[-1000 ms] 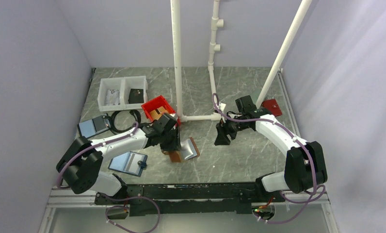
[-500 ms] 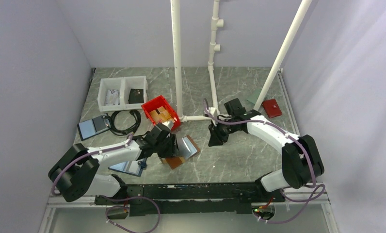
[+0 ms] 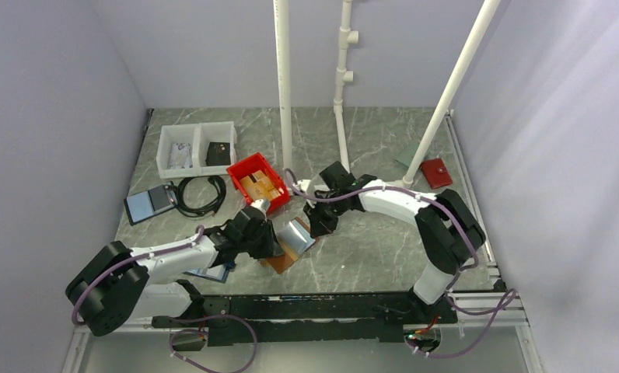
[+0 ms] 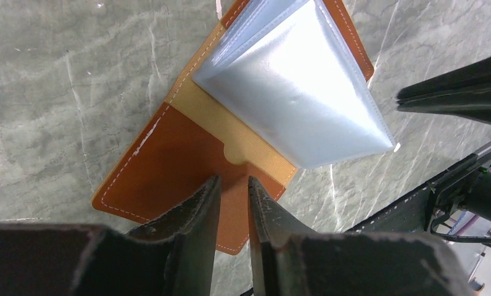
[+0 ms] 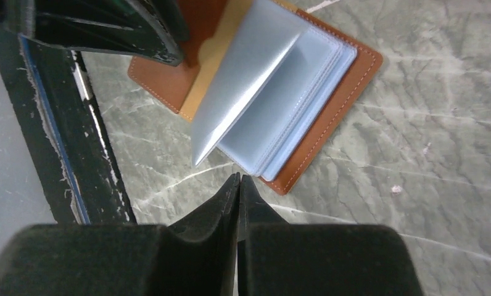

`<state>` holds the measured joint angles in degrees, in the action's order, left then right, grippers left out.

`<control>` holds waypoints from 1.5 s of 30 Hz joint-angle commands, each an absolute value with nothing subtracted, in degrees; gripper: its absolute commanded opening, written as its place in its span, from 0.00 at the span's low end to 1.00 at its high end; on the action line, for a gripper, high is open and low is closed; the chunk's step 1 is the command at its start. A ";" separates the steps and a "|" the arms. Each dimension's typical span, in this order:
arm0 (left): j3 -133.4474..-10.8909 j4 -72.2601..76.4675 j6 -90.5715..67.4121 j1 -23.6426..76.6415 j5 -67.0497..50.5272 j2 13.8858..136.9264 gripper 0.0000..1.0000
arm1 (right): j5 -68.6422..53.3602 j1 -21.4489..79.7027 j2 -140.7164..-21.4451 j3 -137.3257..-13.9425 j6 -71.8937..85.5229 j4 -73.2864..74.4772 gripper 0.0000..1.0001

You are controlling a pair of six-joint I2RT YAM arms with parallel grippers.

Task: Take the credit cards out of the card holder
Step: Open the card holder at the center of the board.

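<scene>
On a grey marbled table (image 3: 384, 249) enclosed by plain pale walls (image 3: 50, 116), the card holder (image 3: 285, 259) lies open, its clear sleeves (image 4: 292, 92) fanned upward. The left gripper (image 4: 233, 182) is over the holder's brown flap, jaws narrowly apart and clamping nothing. The right gripper (image 5: 238, 180), just beside the sleeves, is fully closed and empty.
</scene>
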<state>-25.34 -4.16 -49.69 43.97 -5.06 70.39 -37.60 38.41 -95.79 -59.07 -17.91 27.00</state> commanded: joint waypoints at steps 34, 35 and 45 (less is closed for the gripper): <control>-14.27 11.53 -72.47 44.19 -0.16 60.14 0.35 | -47.30 45.03 -107.19 -64.59 -11.44 25.19 0.05; -14.80 9.62 -72.08 44.18 -0.17 60.26 0.28 | -46.63 45.00 -107.17 -64.68 -11.69 25.34 0.05; -19.67 1.34 -60.53 44.12 0.88 61.50 0.00 | -41.93 43.71 -105.76 -65.76 -16.14 27.81 0.06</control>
